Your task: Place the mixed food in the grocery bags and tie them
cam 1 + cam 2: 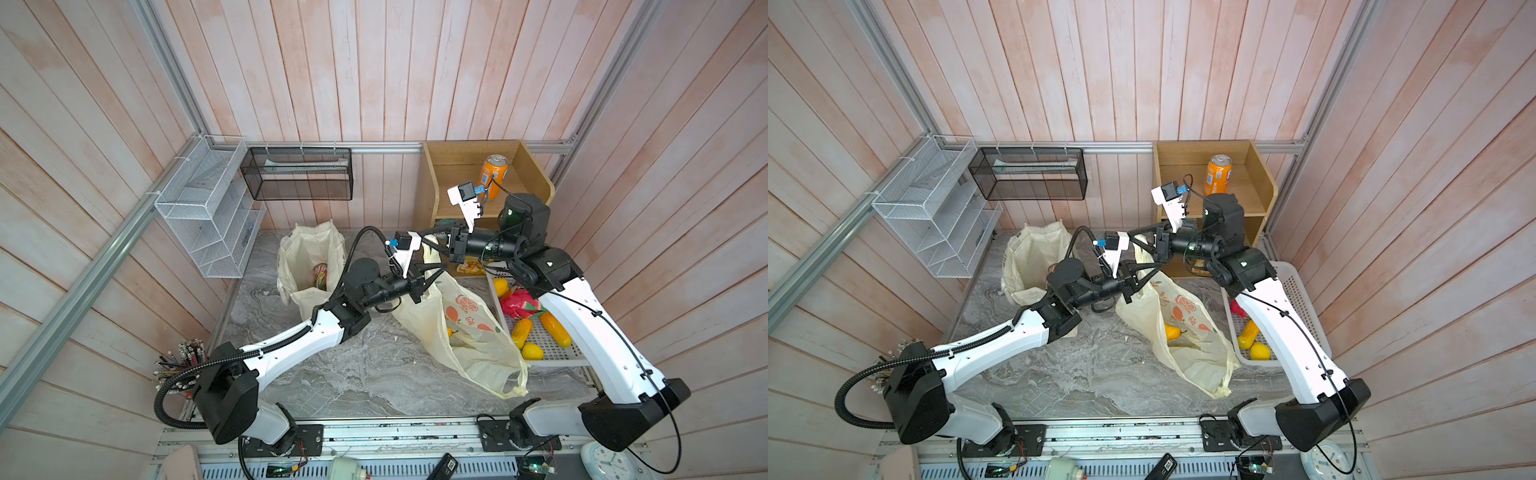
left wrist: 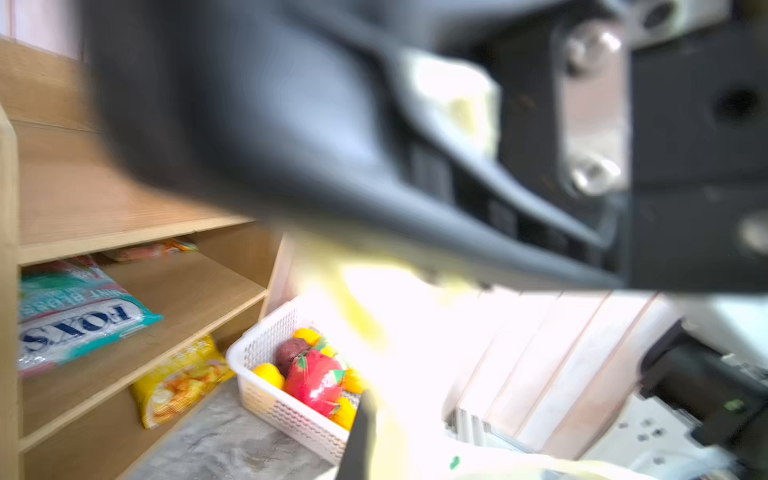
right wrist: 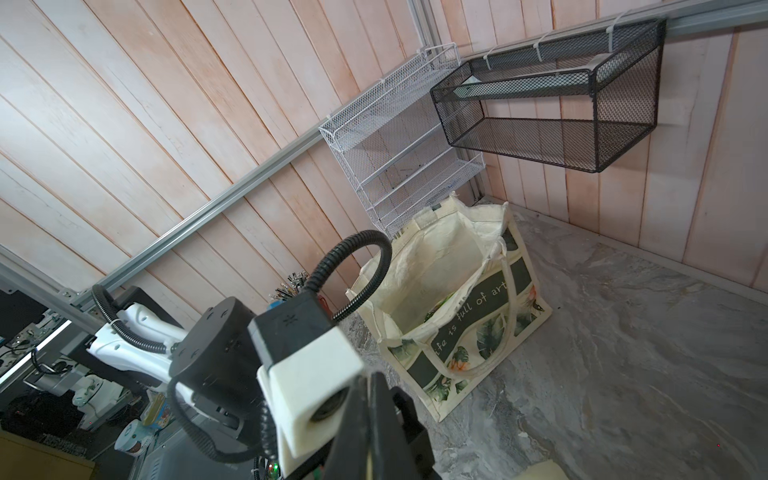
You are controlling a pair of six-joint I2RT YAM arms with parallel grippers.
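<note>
Left pincer (image 1: 441, 269) and right pincer (image 1: 428, 240), tips together at the plastic carrier's (image 1: 469, 332) handles; actual hold blurred, hidden.

Canvas tote (image 3: 469, 316), dark band across its side, pale script: "…fe is full of art".
Teal sweet packet (image 2: 75, 320), lying on the wooden shelf (image 2: 174, 286): "FOX'S", upside down.
</note>
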